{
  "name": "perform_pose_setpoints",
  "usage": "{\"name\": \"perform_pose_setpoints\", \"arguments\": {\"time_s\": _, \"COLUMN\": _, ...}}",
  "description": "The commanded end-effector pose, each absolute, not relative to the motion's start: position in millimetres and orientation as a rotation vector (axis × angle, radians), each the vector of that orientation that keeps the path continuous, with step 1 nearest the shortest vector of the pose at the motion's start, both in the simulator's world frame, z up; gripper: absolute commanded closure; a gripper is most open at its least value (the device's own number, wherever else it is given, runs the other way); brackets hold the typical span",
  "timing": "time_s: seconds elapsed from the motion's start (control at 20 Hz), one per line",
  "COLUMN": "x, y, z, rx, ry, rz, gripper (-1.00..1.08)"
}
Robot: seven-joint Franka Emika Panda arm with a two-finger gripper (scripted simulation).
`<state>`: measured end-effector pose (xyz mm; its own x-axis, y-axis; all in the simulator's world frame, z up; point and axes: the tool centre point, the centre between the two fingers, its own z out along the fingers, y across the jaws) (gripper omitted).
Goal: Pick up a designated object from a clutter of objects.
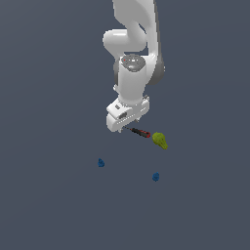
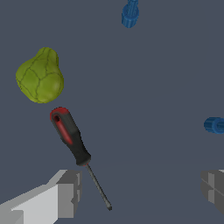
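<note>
The slim screwdriver with the black-and-red handle and thin dark metal shaft [image 2: 78, 152] is seen lying on the dark grey counter [image 1: 49, 205]. Beside its handle end the yellow-green pear-shaped lump [image 2: 40, 76] is found. Above its shaft the white end effector [image 2: 140, 190] is held released, grasping nothing.

a plain dark grey floor [image 1: 49, 205] carries a screwdriver [image 1: 140, 132], a yellow-green pear [image 1: 160, 140] just beside its handle, and two small blue pieces [image 1: 101, 162] [image 1: 156, 176] lying apart.

Slim black-and-red screwdriver [image 2: 74, 146] flat beside yellow-green pear-shaped lump [image 2: 40, 76]
</note>
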<state>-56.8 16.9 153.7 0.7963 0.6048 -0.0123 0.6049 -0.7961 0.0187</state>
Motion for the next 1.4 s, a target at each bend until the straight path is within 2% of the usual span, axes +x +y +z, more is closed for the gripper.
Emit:
{"name": "perform_pose_setpoints", "arguments": {"time_s": 0.0, "x": -66.7, "y": 21.0, "z": 137.4, "rx": 2.915, "ry": 1.114, "rz": -0.009, "gripper": -0.92}}
{"name": "perform_pose_setpoints", "arguments": {"time_s": 0.7, "x": -119.9, "y": 40.0, "z": 74.7, "rx": 2.69, "ry": 1.613, "rz": -0.003, "gripper": -0.92}}
{"name": "perform_pose_setpoints", "arguments": {"time_s": 1.35, "x": -130.8, "y": 43.2, "z": 63.4, "rx": 2.644, "ry": 1.696, "rz": -0.001, "gripper": -0.92}}
